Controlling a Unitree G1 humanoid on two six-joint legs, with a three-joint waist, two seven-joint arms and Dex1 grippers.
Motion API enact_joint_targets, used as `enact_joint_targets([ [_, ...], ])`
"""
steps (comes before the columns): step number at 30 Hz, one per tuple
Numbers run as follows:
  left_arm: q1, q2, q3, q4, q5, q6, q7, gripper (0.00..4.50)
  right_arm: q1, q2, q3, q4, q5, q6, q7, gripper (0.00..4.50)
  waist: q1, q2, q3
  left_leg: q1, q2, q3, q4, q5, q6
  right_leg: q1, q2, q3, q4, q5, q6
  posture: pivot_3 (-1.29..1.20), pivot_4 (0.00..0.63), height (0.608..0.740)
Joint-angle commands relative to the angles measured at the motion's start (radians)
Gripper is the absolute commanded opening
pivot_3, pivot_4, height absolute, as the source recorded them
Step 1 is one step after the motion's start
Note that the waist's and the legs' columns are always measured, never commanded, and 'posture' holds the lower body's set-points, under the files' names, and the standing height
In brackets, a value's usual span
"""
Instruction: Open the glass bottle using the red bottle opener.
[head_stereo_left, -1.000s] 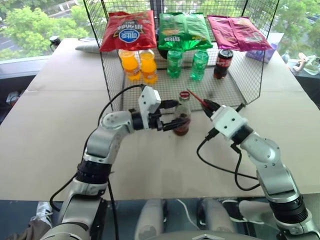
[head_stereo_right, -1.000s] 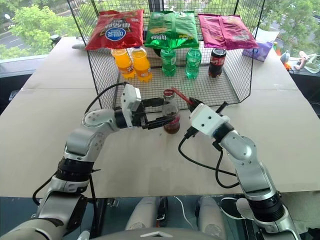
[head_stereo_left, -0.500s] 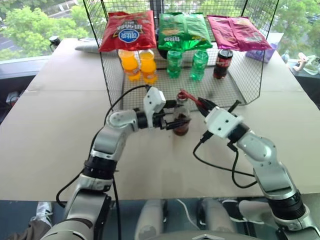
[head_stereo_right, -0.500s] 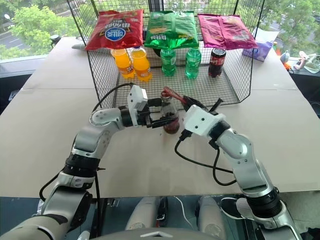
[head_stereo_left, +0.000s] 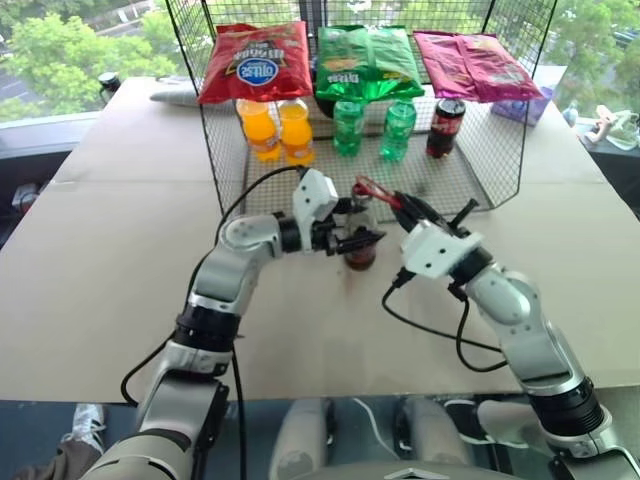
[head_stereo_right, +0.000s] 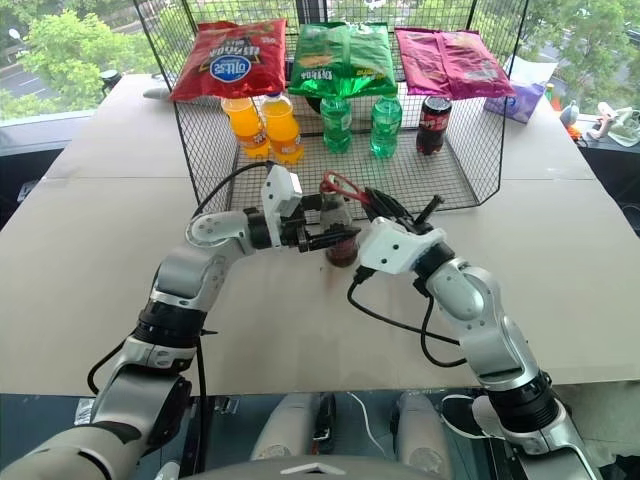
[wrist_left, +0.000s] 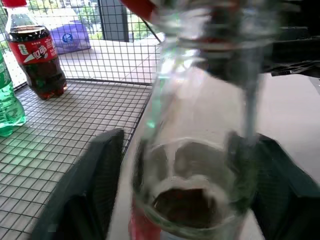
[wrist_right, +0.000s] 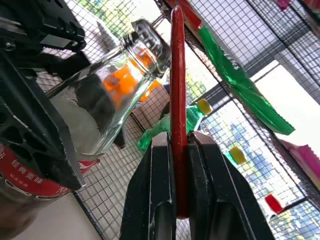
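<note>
Near the centre of the head views, just in front of the wire rack (head_stereo_left: 480, 150), the glass bottle (head_stereo_left: 361, 240) stands on the table (head_stereo_left: 100, 260). The left gripper (head_stereo_left: 362, 240) reaches in from the left with its fingers either side of the bottle's body; in the left wrist view the two dark fingers (wrist_left: 80, 195) flank the glass closely, but whether they actually press on it cannot be told. The right gripper (head_stereo_right: 375, 203) is clamped on the handle of the red bottle opener (head_stereo_right: 341, 185), whose ring head sits right at the bottle's top (the right wrist view shows the red blade edge-on just beside the crown cap (wrist_right: 150, 40)).

The bottle is likely rigid, fairly heavy for its size, smooth and breakable, so it probably wants a firm hold low on the labelled body rather than on the narrow neck, which must stay free for the opener. The opener looks stiff and thin; a grip far back on its handle gives leverage, though it may twist between the pads if the pry is off-axis.
</note>
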Motion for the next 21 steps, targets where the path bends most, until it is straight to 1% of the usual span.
enact_joint_targets([
  [1, -0.031, 0.0, 0.01, -0.008, 0.0, -0.022, 0.001, 2.33, -0.012, -0.005, -0.02, 0.001, -0.004, -0.012, -0.002, 0.0, -0.001, 0.0, 0.0, 0.0, 0.0, 0.0, 0.0, 0.0, 0.0, 0.0, 0.0, 0.0, 0.0, 0.0, 0.0, 0.0, 0.15, 0.74],
  [12, -0.035, 0.002, 0.017, -0.008, -0.005, -0.026, -0.009, 2.33, 0.012, 0.001, -0.012, 0.005, -0.019, -0.05, -0.02, 0.0, 0.0, 0.0, 0.0, 0.0, 0.0, 0.0, 0.0, 0.0, 0.0, 0.0, 0.0, 0.0, 0.001, 0.0, 0.0, 0.0, 0.15, 0.74],
  [21, -0.06, 0.004, 0.022, 0.009, -0.007, -0.013, -0.01, 2.33, 0.029, 0.033, 0.01, 0.046, -0.042, -0.084, -0.06, 0.0, -0.001, 0.0, 0.0, 0.0, 0.0, 0.0, 0.0, 0.0, 0.0, 0.0, 0.0, 0.0, 0.001, 0.0, 0.0, 0.0, 0.15, 0.74],
])
